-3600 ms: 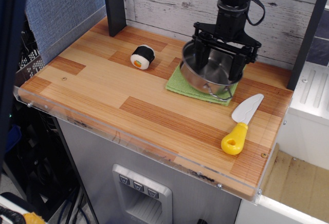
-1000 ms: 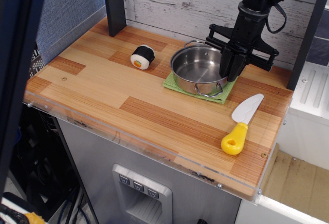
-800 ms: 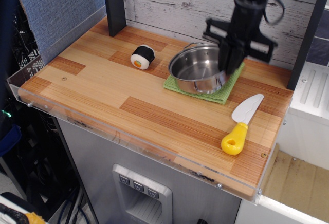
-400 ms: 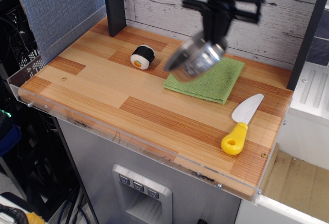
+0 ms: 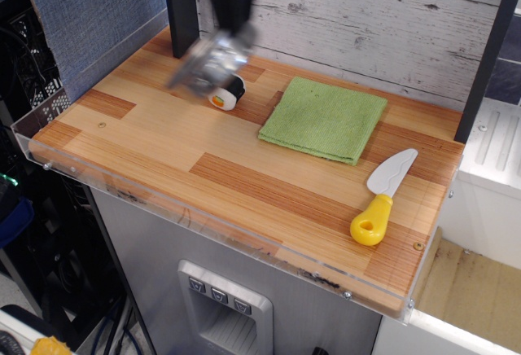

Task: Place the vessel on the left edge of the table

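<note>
The vessel [image 5: 205, 63], a small shiny steel pot, hangs tilted and blurred in the air above the back left part of the wood-plank table [image 5: 163, 151]. My gripper [image 5: 230, 36] is shut on its rim and holds it well above the tabletop. The pot partly hides the sushi roll toy [image 5: 228, 94] behind and below it. The table's left edge [image 5: 49, 131] lies to the left and in front of the pot.
A green cloth [image 5: 324, 119] lies flat at the back middle. A toy knife with a yellow handle [image 5: 381, 199] lies at the right. A dark post [image 5: 181, 9] stands at the back left, close behind the arm. A grey panel [image 5: 89, 13] borders the left side.
My gripper closed on the pot on the green cloth, lifted it and carried it left across the table. The pot is now over the sushi roll; the cloth is bare.
</note>
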{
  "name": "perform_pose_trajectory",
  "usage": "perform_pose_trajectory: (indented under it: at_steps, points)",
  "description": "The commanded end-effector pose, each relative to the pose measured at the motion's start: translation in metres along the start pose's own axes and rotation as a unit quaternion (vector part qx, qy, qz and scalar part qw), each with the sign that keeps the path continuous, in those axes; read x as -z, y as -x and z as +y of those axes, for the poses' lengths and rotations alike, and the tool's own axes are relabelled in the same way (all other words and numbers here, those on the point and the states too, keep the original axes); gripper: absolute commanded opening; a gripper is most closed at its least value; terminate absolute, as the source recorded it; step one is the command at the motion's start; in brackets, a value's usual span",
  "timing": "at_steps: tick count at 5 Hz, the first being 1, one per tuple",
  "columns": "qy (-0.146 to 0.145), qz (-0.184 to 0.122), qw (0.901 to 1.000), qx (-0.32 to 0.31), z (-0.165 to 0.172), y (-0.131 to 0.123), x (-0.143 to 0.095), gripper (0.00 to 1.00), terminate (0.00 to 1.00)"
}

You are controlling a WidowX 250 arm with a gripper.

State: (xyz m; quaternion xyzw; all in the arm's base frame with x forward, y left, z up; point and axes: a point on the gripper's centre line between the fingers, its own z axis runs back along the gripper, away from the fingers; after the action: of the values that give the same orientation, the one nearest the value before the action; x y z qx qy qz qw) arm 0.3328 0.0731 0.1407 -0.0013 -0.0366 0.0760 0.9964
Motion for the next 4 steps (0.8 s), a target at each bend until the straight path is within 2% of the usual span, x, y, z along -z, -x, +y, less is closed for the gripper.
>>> perform_pose_trajectory:
  at_steps: [1, 2, 4]
  points:
    - [-0.058, 0.013, 0.9976, -0.034, 0.059, 0.016, 0.008, 0.00, 0.00]
    - [-0.066, 0.021, 0.9965, -0.048, 0.073, 0.016, 0.023, 0.00, 0.00]
    - [-0.074, 0.027, 0.9944, -0.070, 0.099, -0.007, 0.045, 0.00, 0.00]
